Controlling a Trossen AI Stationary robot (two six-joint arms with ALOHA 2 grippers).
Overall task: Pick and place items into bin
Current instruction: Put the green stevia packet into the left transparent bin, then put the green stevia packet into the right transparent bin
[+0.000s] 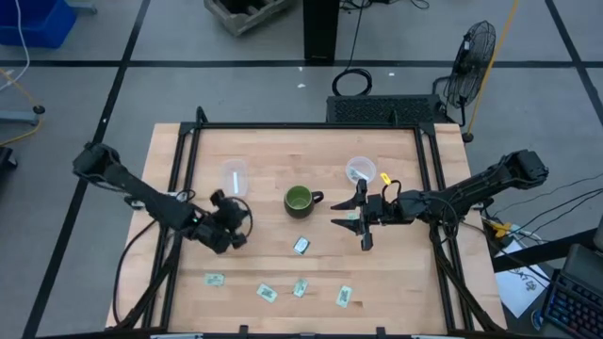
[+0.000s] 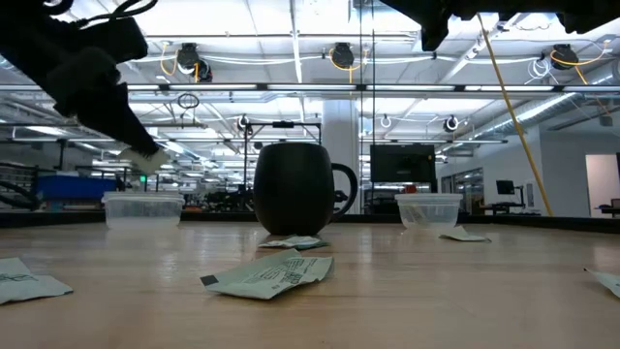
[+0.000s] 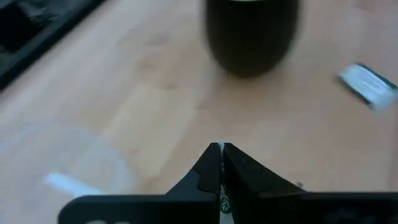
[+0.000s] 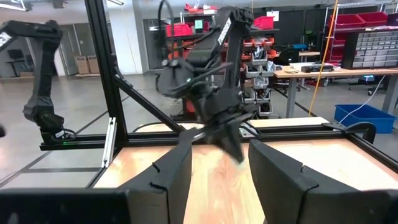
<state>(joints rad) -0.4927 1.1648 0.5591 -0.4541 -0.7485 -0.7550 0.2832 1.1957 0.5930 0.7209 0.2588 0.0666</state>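
My left gripper (image 1: 229, 224) (image 3: 221, 147) is shut on a small pale green and white packet, above the table between the left clear bin (image 1: 234, 175) (image 3: 68, 165) and the green mug (image 1: 300, 200). One packet (image 3: 67, 183) lies inside that bin. My right gripper (image 1: 363, 218) (image 4: 221, 180) hovers open to the right of the mug, touching nothing. More packets lie flat on the table: one (image 1: 301, 245) below the mug, several (image 1: 267, 293) along the near edge, and one (image 1: 350, 215) by the right gripper. My left gripper pinches the packet between its two shut fingers. Only a thin pale strip (image 3: 222, 198) shows in the slit between them. In the low view a pale end (image 2: 145, 161) sticks out at the fingertips, lifted clear of the table, with the fingers slanting down.
A second clear bin (image 1: 360, 169) stands right of the mug, near the far edge. The mug (image 2: 295, 189) sits mid-table between both arms. A black frame (image 1: 188, 141) borders the table. One packet lies between the mug and the near-edge packets.
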